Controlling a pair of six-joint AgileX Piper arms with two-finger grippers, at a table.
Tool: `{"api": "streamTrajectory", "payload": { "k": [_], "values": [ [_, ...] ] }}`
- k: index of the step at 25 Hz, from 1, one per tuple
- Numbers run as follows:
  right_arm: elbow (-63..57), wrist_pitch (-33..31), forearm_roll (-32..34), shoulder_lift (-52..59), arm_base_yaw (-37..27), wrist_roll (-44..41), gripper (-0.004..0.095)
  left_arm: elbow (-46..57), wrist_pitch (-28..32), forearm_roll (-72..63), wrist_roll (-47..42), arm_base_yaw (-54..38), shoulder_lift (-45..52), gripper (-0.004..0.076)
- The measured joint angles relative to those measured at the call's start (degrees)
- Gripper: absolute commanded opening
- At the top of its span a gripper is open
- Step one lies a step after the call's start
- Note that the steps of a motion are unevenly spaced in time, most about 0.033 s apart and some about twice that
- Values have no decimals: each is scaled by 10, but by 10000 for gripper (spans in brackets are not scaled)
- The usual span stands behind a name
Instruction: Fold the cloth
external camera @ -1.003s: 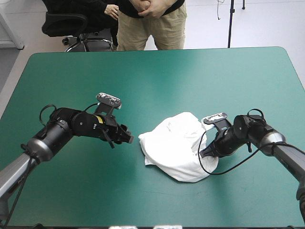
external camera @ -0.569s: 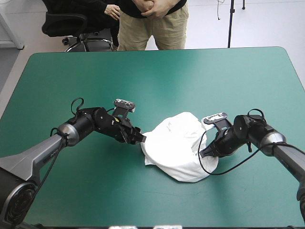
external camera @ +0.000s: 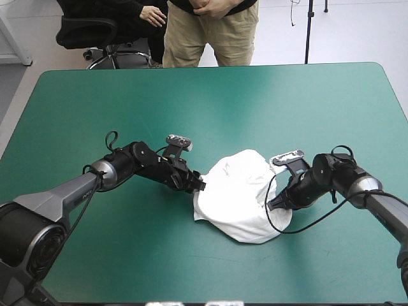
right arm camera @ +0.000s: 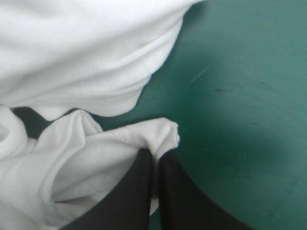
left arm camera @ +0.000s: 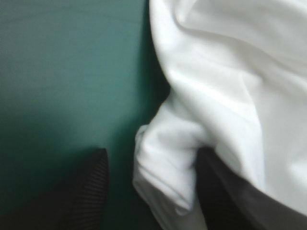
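White T-shirt [external camera: 237,197] lies crumpled near the middle of the desk [external camera: 127,95]. My right fingers [right arm camera: 136,191], nearly closed, pinch one edge; my left fingers [left arm camera: 81,191] stand apart astride a fold. Closing now, I risk bunching several layers together.

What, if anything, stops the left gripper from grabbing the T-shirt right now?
Probably nothing, so yes: the left gripper stands open at the edge of the T-shirt, with a fold of it between the fingers and nothing else in the way.
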State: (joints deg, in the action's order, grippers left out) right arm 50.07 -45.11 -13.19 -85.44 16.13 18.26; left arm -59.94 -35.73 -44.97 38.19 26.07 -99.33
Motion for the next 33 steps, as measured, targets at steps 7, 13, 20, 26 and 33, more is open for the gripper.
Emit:
{"api": "streamTrajectory", "payload": {
  "k": [7, 13, 20, 26, 33],
  "values": [
    [0, 6, -4, 0, 0, 0, -13, 0, 1, -24, 34, 0, -13, -17],
    [7, 11, -2, 24, 0, -2, -13, 2, -21, 61, 13, -8, 42, -17],
    [53, -3, 1, 114, 0, -6, -13, 2, -32, 125, -23, -36, 164, -17],
    [139, -39, 12, 198, 0, -6, -13, -45, -47, 191, -31, -39, 246, -17],
    [271, -54, 30, 263, 0, -4, -13, -158, -87, 273, -33, -39, 297, -17]
  ]
}}
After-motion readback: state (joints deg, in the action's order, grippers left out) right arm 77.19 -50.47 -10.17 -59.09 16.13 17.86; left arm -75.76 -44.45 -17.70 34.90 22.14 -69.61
